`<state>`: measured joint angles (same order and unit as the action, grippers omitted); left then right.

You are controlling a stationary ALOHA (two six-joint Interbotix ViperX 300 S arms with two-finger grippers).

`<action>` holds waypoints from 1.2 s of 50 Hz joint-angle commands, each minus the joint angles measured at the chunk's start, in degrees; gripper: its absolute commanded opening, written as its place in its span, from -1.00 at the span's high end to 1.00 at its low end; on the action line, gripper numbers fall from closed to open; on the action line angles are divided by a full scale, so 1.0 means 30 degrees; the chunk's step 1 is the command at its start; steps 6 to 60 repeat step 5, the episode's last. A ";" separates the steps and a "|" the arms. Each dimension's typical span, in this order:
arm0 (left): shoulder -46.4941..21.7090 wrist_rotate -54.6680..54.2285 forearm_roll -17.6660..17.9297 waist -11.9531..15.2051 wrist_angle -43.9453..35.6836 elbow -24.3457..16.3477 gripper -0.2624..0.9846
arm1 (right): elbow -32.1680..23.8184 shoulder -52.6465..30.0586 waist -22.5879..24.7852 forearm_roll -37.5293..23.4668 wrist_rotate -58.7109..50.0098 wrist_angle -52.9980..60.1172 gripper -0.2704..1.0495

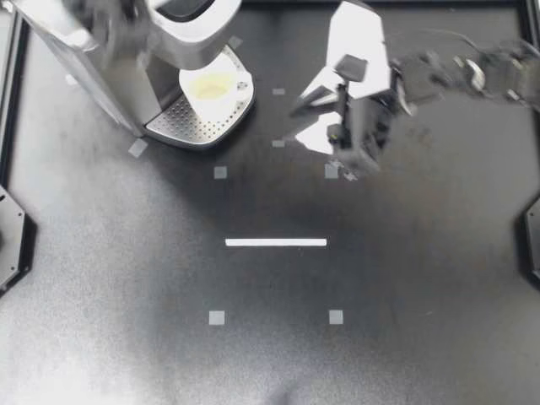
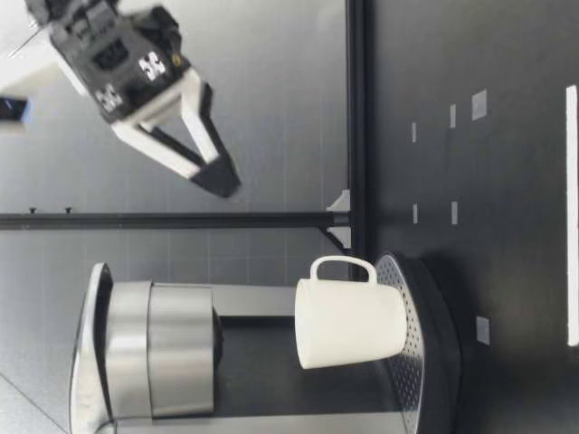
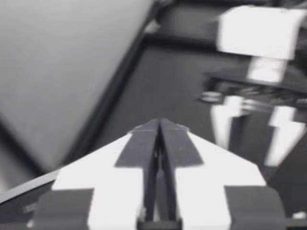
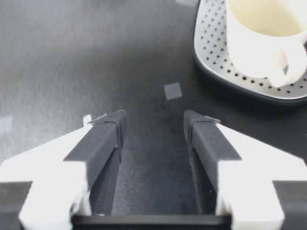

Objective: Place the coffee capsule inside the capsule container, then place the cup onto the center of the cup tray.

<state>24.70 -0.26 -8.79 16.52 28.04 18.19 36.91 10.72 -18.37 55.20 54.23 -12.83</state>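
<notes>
A white cup (image 1: 215,86) stands upright on the perforated metal cup tray (image 1: 190,126) of the coffee machine (image 1: 126,67), handle toward my right arm. My right gripper (image 1: 304,122) hovers to the right of the tray, open and empty. In the right wrist view the right gripper (image 4: 153,122) points at bare table, with the cup (image 4: 256,43) and tray (image 4: 216,62) ahead to one side. My left gripper (image 1: 118,25) is a blur over the machine; its own view shows the left gripper (image 3: 158,127) shut and empty. No capsule is visible.
In the low view a gripper (image 2: 217,181) hangs high above the table beside the machine, well above the cup (image 2: 348,325). A white tape line (image 1: 276,242) and small tape squares mark the dark table. Black frame rails border the table's back and sides.
</notes>
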 commanded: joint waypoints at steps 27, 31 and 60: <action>0.1172 -0.0703 0.0029 -0.1113 -0.3047 0.1494 0.44 | 0.1436 0.2842 0.1670 0.0264 -0.0088 0.3691 -0.12; 0.1172 -0.0703 0.0029 -0.1113 -0.3047 0.1494 0.44 | 0.1436 0.2842 0.1670 0.0264 -0.0088 0.3691 -0.12; 0.1172 -0.0703 0.0029 -0.1113 -0.3047 0.1494 0.44 | 0.1436 0.2842 0.1670 0.0264 -0.0088 0.3691 -0.12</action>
